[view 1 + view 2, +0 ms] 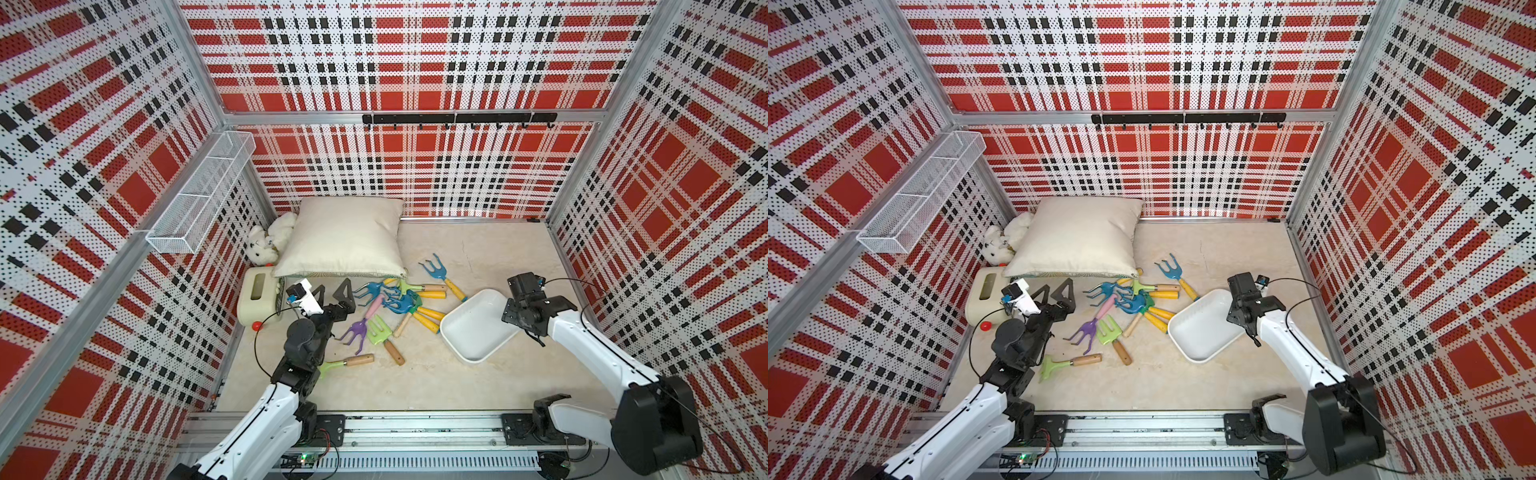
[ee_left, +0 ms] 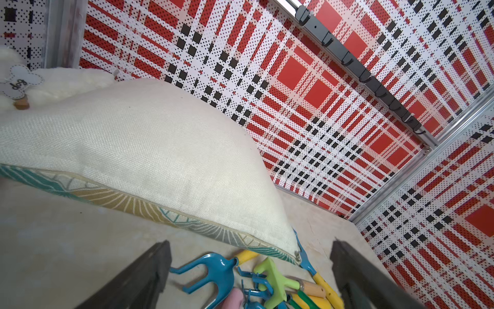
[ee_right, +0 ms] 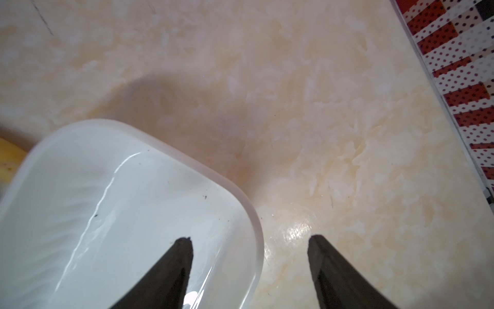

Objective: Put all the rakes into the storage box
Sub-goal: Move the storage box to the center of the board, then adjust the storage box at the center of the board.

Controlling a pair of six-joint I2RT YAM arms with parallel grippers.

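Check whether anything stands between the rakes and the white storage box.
Nothing visible does: the rakes lie right beside the empty storage box. The open right gripper straddles its rim on the side away from them.

Claw spread wide, both dark fingers clear of everything. Between them, on the beige floor, a heap of rakes: blue rake nearest one finger, tines pointing away from the heap; green rake beside it, wooden handle; pink handle poking in close to the claw. Second blue rake, yellow handle, lies just past the pillow corner. Cream pillow straight ahead, teal-and-gold underside showing. Plush dog beyond it, tag reading "dog". Plaid wall behind, black hook rail high on it.
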